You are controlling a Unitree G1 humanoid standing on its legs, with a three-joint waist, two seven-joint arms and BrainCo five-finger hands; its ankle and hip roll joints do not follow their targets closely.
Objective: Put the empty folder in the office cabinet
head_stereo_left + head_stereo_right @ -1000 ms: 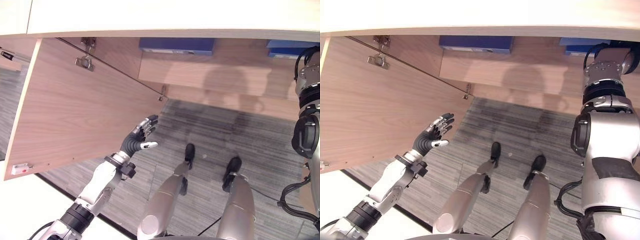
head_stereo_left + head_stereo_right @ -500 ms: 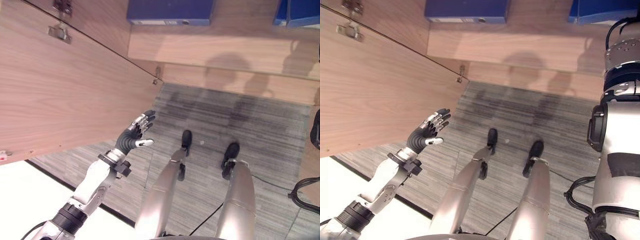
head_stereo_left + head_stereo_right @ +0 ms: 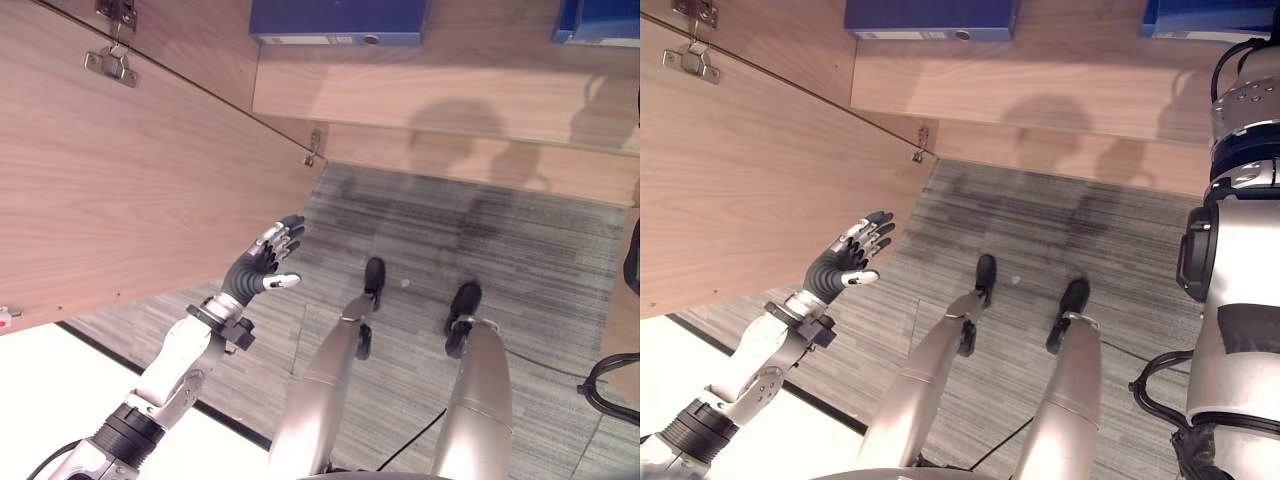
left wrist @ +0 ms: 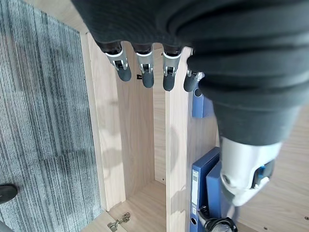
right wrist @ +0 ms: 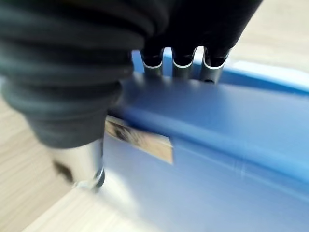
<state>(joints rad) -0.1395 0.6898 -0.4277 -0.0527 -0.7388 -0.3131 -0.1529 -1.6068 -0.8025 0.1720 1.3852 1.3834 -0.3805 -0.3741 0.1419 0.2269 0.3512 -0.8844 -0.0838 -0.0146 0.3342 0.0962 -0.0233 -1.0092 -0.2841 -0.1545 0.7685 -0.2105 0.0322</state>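
My right hand [image 5: 184, 64] holds a blue folder [image 5: 231, 145]: its fingers reach over the folder's edge and the thumb [image 5: 82, 164] presses on the near face beside a paper label. In the eye views my right arm goes up to that folder [image 3: 1205, 15] on the cabinet shelf at the top right. My left hand [image 3: 262, 262] floats open, fingers straight, just off the free edge of the open wooden cabinet door [image 3: 130, 180], holding nothing. Past my left hand's fingers [image 4: 145, 67], the left wrist view looks into the cabinet.
Another blue folder [image 3: 340, 18] lies on the same shelf [image 3: 440, 85] further left. Metal hinges [image 3: 108, 62] sit on the door's inner face. Grey striped carpet [image 3: 560, 300] covers the floor below the cabinet. Two blue folders [image 4: 197, 188] stand together in the cabinet.
The camera has shifted, so the cabinet's pale top has left the picture. My left hand has drifted slightly left along the door edge, still open. The right arm stays raised to the shelf.
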